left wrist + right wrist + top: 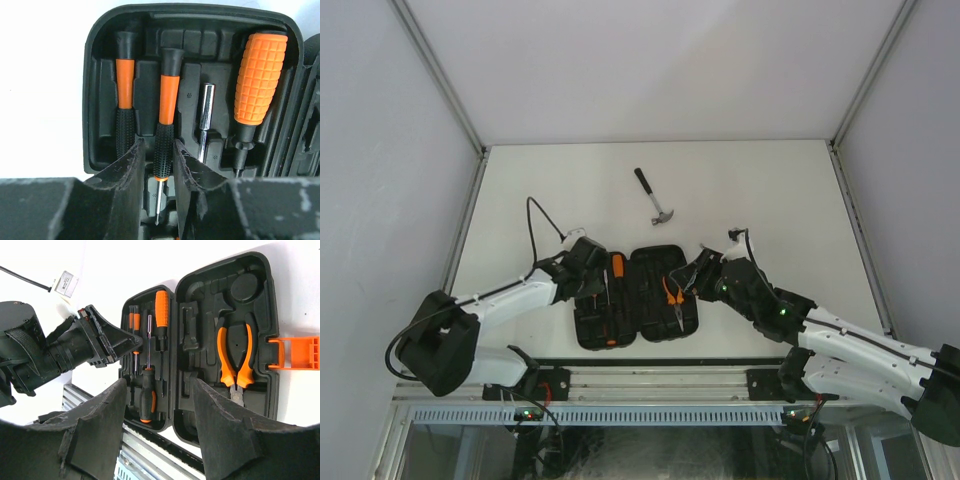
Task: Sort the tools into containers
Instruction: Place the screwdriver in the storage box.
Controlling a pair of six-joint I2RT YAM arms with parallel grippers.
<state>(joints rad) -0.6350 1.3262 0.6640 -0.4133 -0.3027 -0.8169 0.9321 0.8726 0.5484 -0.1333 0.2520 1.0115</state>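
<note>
The black tool case (655,252) lies open near the table's front edge. Its left half (95,60) holds two slim black-and-orange screwdrivers (125,75), a fat orange-handled driver (260,75) and a black-handled screwdriver (147,397). My left gripper (157,145) straddles the second slim screwdriver (169,95), which rests in its slot; the fingers stand slightly apart from its grip, open. The orange-handled pliers (233,357) sit in the right half. My right gripper (159,385) hovers open and empty over the case's right half. The hammer (653,197) lies on the table behind the case.
An orange latch (295,352) sticks out from the case's right half. A steel bit holder (205,107) sits in the left half. A black cable (533,225) loops over the table left of the case. The metal rail (650,375) runs just in front of the case.
</note>
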